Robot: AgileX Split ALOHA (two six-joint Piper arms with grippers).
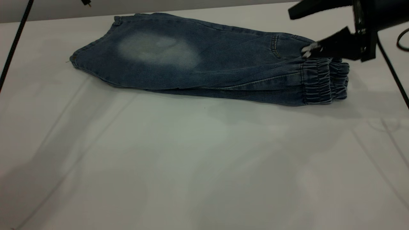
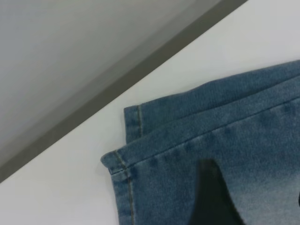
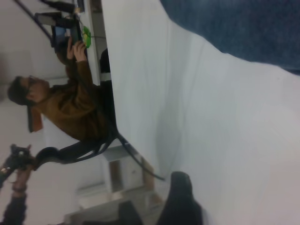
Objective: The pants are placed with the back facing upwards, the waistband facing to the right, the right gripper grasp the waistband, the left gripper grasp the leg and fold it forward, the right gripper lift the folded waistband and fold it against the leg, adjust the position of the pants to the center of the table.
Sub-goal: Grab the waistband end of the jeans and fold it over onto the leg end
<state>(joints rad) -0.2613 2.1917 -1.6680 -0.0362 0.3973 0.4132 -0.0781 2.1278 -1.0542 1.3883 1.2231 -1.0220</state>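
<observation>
The blue denim pants point(image 1: 204, 60) lie folded lengthwise on the far part of the white table point(image 1: 204, 166). The upper half bears a pale faded patch point(image 1: 158, 51); the leg beneath shows only its edge. The ruched waistband point(image 1: 324, 80) is at the right end. My right gripper point(image 1: 300, 32) hovers open just above the waistband, its whitish lower fingertip point(image 1: 308, 49) close to the cloth. In the left wrist view the stacked leg hems point(image 2: 129, 150) lie near the table's back edge. My left gripper point(image 2: 253, 183) is above the denim point(image 2: 243, 122), open, one black finger point(image 2: 211, 197) showing.
A black cable point(image 1: 12, 48) slants down at the far left and another point(image 1: 394, 76) trails from the right arm. The table's back edge point(image 1: 64, 17) runs just behind the pants. In the right wrist view a person in brown point(image 3: 70, 108) sits at a desk beyond the table.
</observation>
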